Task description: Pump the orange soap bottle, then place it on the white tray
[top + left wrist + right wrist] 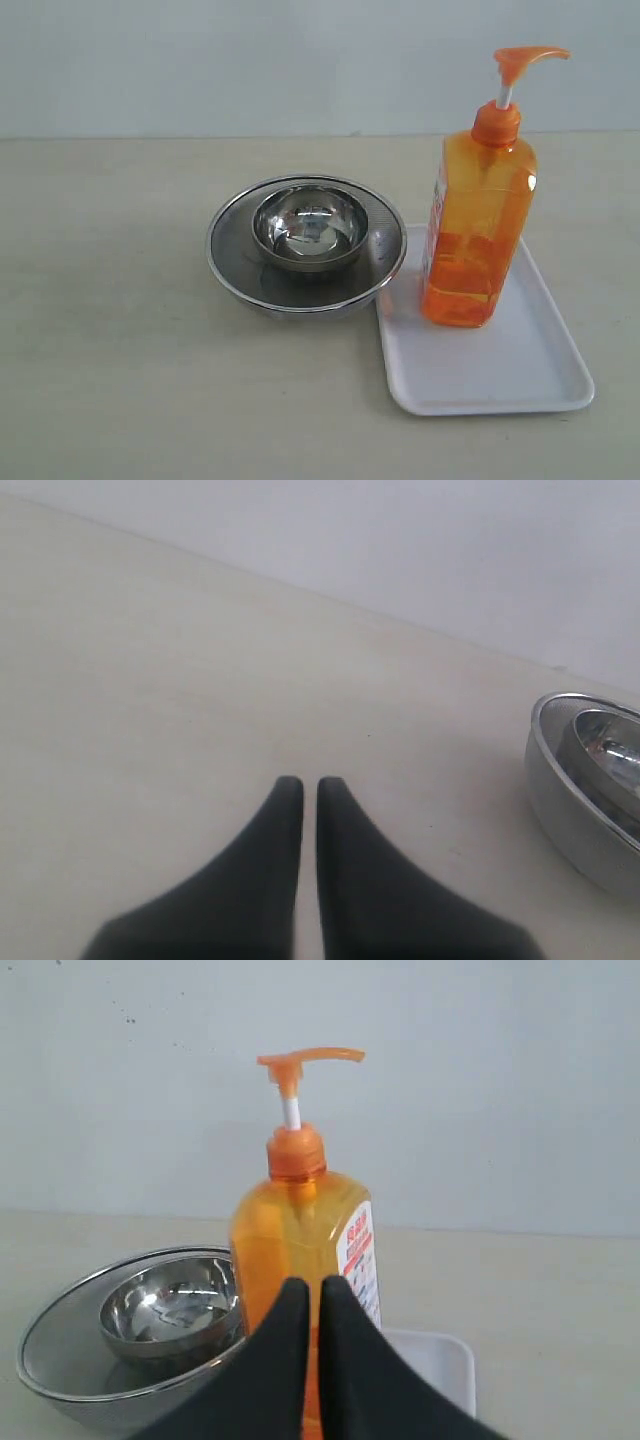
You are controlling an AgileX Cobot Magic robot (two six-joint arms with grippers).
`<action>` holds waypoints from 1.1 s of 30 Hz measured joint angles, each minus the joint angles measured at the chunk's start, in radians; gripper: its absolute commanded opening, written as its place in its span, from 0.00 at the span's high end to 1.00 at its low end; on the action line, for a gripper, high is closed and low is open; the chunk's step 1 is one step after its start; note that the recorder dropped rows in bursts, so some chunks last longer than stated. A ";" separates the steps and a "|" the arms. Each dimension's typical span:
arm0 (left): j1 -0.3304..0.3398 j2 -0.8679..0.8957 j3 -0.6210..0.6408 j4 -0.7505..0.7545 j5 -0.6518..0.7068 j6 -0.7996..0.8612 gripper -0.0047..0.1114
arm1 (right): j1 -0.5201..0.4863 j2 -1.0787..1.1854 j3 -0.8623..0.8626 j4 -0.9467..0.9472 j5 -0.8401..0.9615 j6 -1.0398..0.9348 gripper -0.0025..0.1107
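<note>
Right wrist view, orange soap bottle stood upright on white tray, just beyond right gripper, jaws nearly closed, empty, steel bowls just left.

The orange soap bottle is glossy, translucent plastic. The white tray is smooth plastic with a faint sheen. The small bowl is mirror-polished metal, and the larger bowl is duller grey metal with a bright rim. The table looks pale and matt. The left hand and the right hand are matt black.
</note>
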 measured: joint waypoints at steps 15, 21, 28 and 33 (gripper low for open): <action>0.000 0.000 0.000 0.000 0.000 0.000 0.92 | 0.154 -0.123 0.034 -0.008 0.178 0.097 0.98; 0.000 0.000 0.000 0.000 0.000 0.000 0.92 | 0.159 -0.123 0.034 -0.008 0.269 0.101 0.98; 0.000 0.000 0.000 0.000 0.000 0.000 0.92 | 0.159 -0.123 0.034 -0.004 0.254 0.101 0.98; 0.000 0.000 0.000 0.000 0.000 0.000 0.92 | 0.159 -0.123 0.034 -0.015 0.147 0.091 0.98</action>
